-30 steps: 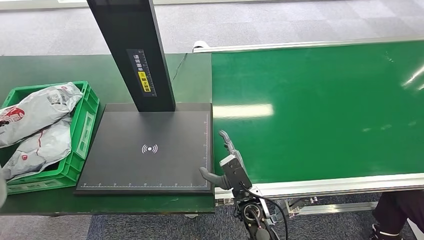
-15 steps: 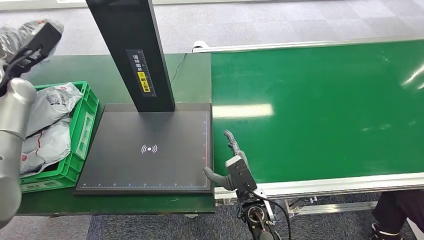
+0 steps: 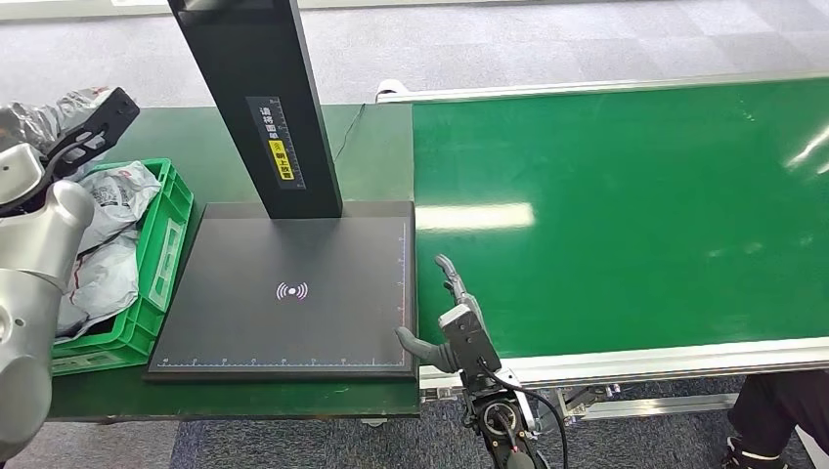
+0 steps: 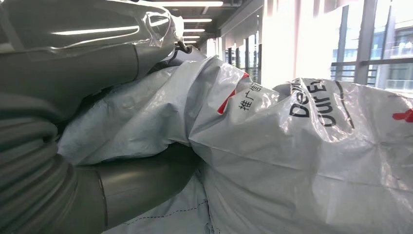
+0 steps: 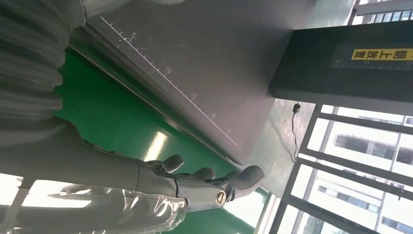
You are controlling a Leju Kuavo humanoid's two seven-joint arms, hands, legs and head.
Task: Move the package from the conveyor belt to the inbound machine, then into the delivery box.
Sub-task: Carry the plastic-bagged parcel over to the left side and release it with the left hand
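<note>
Package, a crumpled grey-white plastic mailer bag [image 4: 302,146], sits clamped in the left hand [image 3: 83,127], raised over the far corner of the green slatted plastic delivery box [image 3: 161,249], which already holds similar bags. It looks light, soft and slick, so gripping a bunched fold should suit it best. Next comes the flat black inbound machine [image 3: 293,293] on the dark green counter [image 3: 371,147], then the right hand [image 3: 452,318], fingers apart and empty, at the edge of the glossy green conveyor belt [image 3: 635,215].
</note>
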